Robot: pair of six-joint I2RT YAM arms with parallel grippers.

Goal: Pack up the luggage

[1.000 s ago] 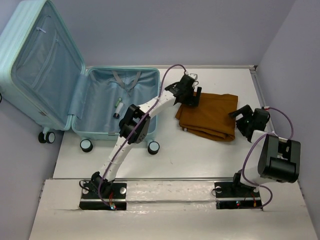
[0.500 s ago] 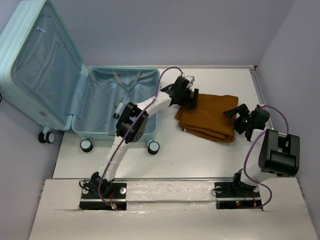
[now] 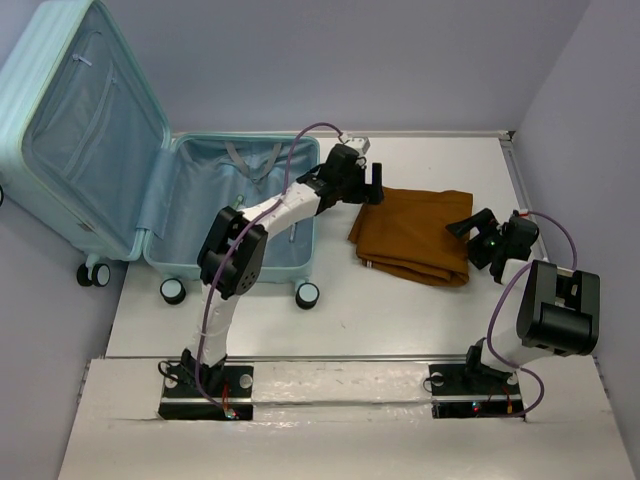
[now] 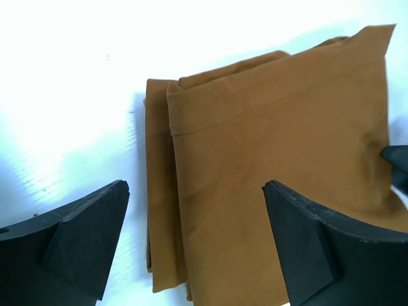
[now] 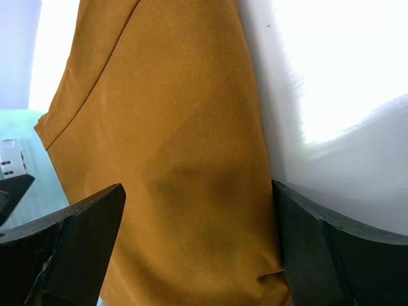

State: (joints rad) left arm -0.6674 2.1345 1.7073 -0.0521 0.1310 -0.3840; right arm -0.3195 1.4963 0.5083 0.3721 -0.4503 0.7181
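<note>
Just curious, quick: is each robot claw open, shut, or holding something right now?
Left gripper: open, holding nothing, over the folded brown cloth.
Right gripper: open, holding nothing, by the same cloth.

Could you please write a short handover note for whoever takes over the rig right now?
Left gripper: jaws open, holding nothing, poised at the luggage-side edge of the folded brown garment.
Right gripper: jaws open, empty, at the garment's opposite edge.
Luggage: open at the left of the table, lid propped up; a small tube-like item lies in its base.
Done: garment not yet packed; it lies on the table beside the luggage.
Left: grasp the garment, move it into the base, then probably close the lid.
</note>
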